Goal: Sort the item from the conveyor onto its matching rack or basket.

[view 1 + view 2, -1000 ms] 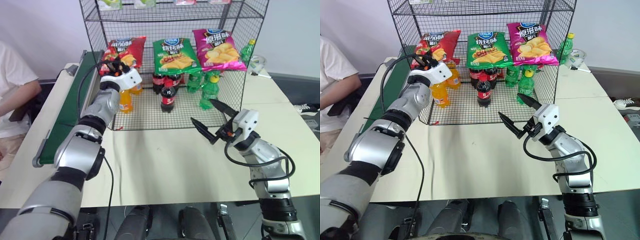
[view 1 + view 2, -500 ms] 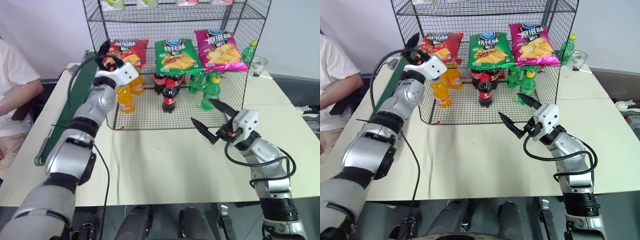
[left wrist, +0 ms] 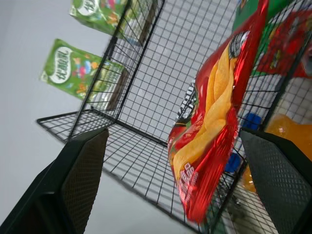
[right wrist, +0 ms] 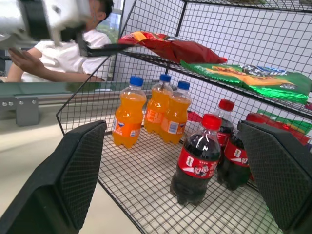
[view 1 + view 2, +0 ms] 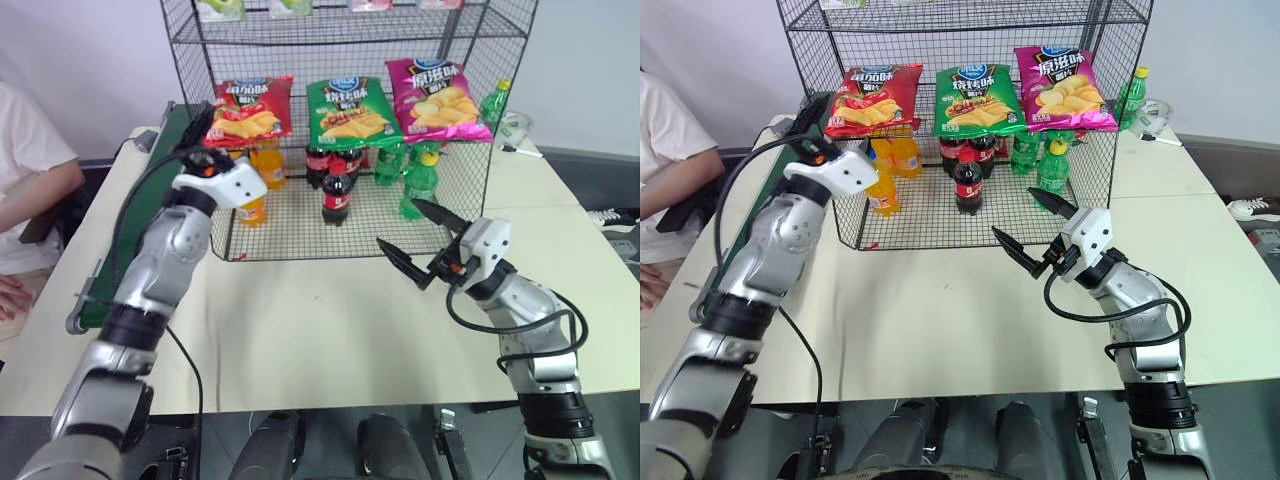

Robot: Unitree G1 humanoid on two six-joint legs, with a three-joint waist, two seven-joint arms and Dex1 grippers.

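The red crisp bag (image 5: 250,108) lies on the sloping middle shelf of the black wire rack (image 5: 300,225), at the shelf's left end, and nothing is touching it. My left gripper (image 5: 200,160) hovers in front of and below the bag, near the rack's left front corner. It is open and empty, and the left wrist view shows its fingers (image 3: 83,170) spread wide with the bag (image 3: 214,126) beyond them. The dark-green conveyor (image 5: 172,135) runs along the table's left side. My right gripper (image 5: 398,222) is open and empty over the table, in front of the rack's right half.
A green bag (image 5: 347,108) and a pink bag (image 5: 438,100) share the shelf. Orange (image 4: 129,117), cola (image 5: 336,190) and green bottles (image 5: 415,180) stand on the rack's bottom tier. A person (image 5: 30,170) sits at the left beside the conveyor.
My left gripper opened, let go of the red bag on the shelf and drew back towards me. The right arm has stayed still.
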